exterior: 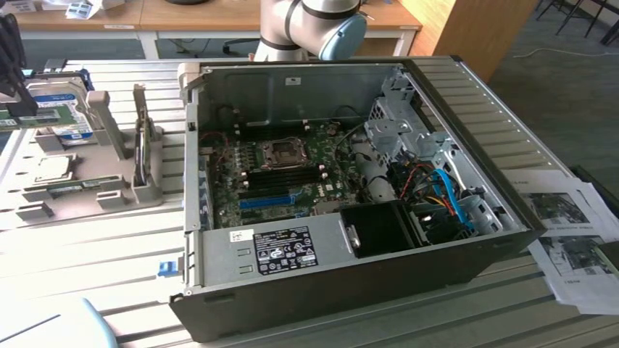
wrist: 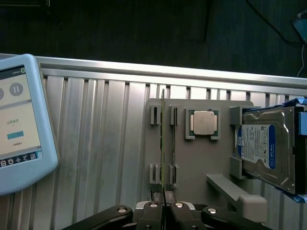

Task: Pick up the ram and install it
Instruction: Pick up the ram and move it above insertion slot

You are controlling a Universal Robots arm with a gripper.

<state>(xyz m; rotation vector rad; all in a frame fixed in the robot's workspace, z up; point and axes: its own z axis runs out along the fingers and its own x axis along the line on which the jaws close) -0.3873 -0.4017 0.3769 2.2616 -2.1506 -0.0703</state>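
Note:
The ram [wrist: 163, 139] is a thin green stick seen edge-on, reaching out from between my fingertips over the grey parts tray [wrist: 201, 163]. My gripper [wrist: 164, 199] is shut on its middle. At the exterior view's left edge the black gripper [exterior: 17, 94] hangs above the tray [exterior: 106, 170] with the green ram [exterior: 40, 114] under it. The open computer case [exterior: 338, 290] lies to the exterior view's right. Its motherboard [exterior: 290, 148] shows black memory slots [exterior: 290, 175] and a long blue slot [exterior: 266, 201].
On the tray sit a processor chip [wrist: 203, 123] and a hard drive [wrist: 266, 146]. A blue-edged touch-screen pendant [wrist: 19, 124] lies on the ribbed table beside the tray. Printed sheets [exterior: 570, 232] lie to the exterior view's right of the case. Cables [exterior: 445, 196] crowd the case's right side.

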